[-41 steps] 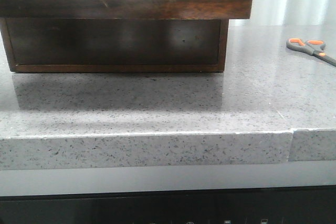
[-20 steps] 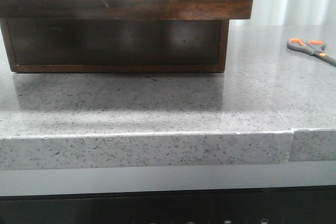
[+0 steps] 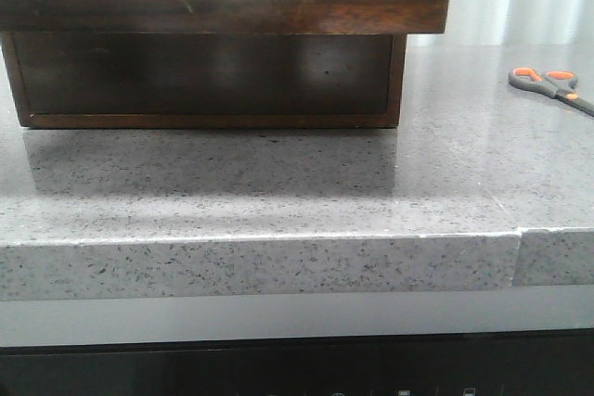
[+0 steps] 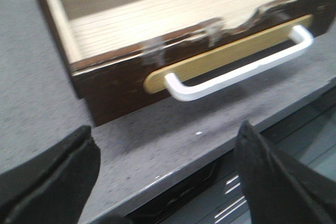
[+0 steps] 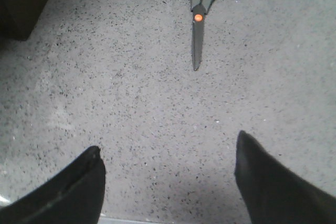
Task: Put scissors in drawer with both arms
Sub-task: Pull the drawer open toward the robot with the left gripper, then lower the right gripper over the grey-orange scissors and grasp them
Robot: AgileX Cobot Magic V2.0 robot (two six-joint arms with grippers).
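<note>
Right wrist view puts the right hand [image 5: 168,182] nearest, its 2 dark fingers [image 5: 68,190] spread wide with only bare grey speckled bench [image 5: 131,93] between them; it hangs above the surface and grips nothing. Beyond it the scissors [image 5: 202,9] lie flat and closed on the bench, blade tips pointing back towards the hand and the grey, orange-lined loops on the far side. That lie looks handy: the hand seems lined up on them, and spread fingers suit a pinch across the blades or pivot, though flat metal on stone may slip.

Left wrist view shows the left hand [image 4: 165,182] likewise spread apart and empty, hovering off the bench edge in front of the drawer [image 4: 121,77]. The drawer stands pulled out, which I judge is why this hand sits here: opening appears done, and it may steady the front or push it shut later. Its white bar handle [image 4: 239,69] on a tan backing plate faces the hand. Inside, the pale ribbed floor looks bare in the part visible; the view is blurred.

Farther off, the front view shows the drawer front overhanging its dark cabinet [image 3: 204,76], with the scissors well apart at the far right. Neither hand appears there.
</note>
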